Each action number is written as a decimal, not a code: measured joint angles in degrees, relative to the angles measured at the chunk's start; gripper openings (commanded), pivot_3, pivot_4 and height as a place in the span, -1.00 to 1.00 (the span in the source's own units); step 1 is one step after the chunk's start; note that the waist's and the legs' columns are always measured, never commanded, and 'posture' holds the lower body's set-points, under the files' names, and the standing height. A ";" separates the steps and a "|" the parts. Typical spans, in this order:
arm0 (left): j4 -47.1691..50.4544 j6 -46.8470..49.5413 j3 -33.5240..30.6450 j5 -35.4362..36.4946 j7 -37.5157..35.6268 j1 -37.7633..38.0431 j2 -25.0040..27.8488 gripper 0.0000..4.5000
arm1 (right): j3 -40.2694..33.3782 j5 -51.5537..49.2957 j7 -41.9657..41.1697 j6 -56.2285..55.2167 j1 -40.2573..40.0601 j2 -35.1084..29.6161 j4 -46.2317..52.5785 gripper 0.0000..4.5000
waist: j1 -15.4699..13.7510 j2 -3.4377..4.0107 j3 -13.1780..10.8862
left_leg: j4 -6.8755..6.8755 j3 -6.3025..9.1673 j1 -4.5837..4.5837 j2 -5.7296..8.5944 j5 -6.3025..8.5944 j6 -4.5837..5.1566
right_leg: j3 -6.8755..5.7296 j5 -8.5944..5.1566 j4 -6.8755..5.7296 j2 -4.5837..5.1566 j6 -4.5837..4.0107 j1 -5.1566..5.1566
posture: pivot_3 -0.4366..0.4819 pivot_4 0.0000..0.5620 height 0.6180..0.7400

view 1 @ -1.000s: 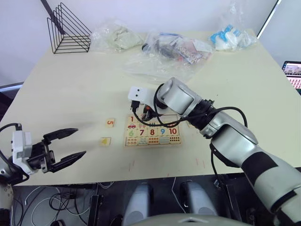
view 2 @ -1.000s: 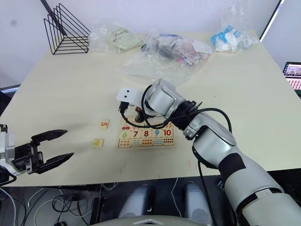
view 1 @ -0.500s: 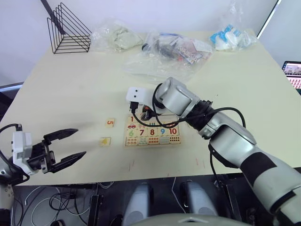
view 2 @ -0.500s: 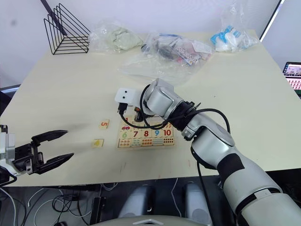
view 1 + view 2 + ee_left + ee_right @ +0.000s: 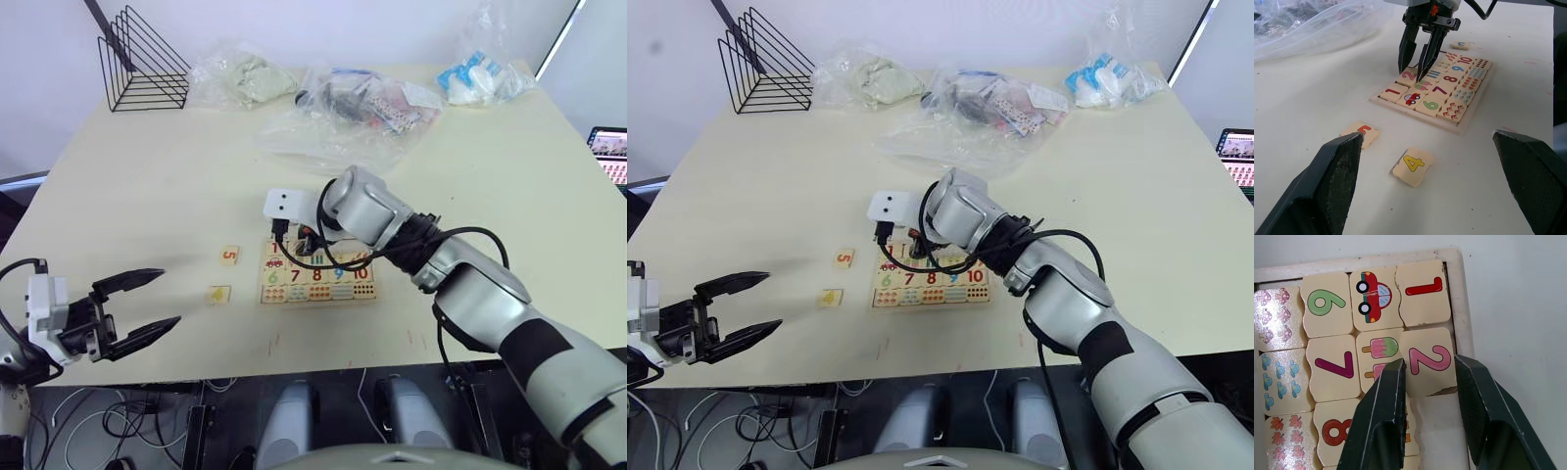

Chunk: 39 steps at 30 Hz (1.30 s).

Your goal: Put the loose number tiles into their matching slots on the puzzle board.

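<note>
The R arm has come a bit lower over the board [image 5: 1465,293] in the last second. The top row was more open to the head view before; now the wrist covers more of it. The board itself and the loose tiles have not moved.

The R jaws now stand low at the board, one on each side of tile 2 [image 5: 1428,363], and we judge they are clamped on it, since both touch its edges. Tile 2 lies next to tile 1 [image 5: 1422,293], which already sits in the end slot. Tile 2 is turned a little and its near corner looks not quite down, so we think it is at its slot but not yet seated flat.

For the task this means approx. two of five done once tile 2 drops in. The next slot [image 5: 1437,416] beside it is bare wood.

Remaining tiles, all on the desk [image 5: 147,176]:
- tile 5 [image 5: 229,255], just beside the board's left edge
- tile 4 [image 5: 219,294], near tile 5, toward the robot
- tile 3 [image 5: 1460,45], at the far side of the board, seen past the R arm

The L jaws are wide apart and hold nothing. They hang at the desk's near edge, well apart from the board, pointing toward tiles 4 and 5.

Risk, in our judgement: if the R jaws let go while the tile is skewed, it can rest on the rim and need a push.
</note>
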State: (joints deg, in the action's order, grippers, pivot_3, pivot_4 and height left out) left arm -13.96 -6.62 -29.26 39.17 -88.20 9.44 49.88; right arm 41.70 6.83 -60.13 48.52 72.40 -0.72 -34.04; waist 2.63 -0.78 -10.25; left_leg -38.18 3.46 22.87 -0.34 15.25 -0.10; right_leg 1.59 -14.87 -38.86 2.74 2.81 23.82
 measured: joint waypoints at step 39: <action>1.80 0.14 0.01 -0.20 1.00 -0.05 -0.25 1.00 | -3.45 1.12 -2.18 -3.02 -0.50 -1.69 -1.05 0.66 | -0.02 0.01 -0.01 | 0.01 0.00 0.00 0.00 0.00 0.00 | -0.01 0.01 0.02 0.01 -0.01 0.00 | -0.05 -0.47 1.00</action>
State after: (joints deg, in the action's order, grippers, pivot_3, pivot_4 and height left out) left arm -12.15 -6.49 -29.25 38.97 -87.20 9.39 49.63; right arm 38.26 7.96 -62.31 45.49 71.90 -2.41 -35.10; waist 2.61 -0.77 -10.26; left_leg -38.17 3.46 22.87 -0.34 15.25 -0.10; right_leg 1.58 -14.87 -38.84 2.75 2.80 23.82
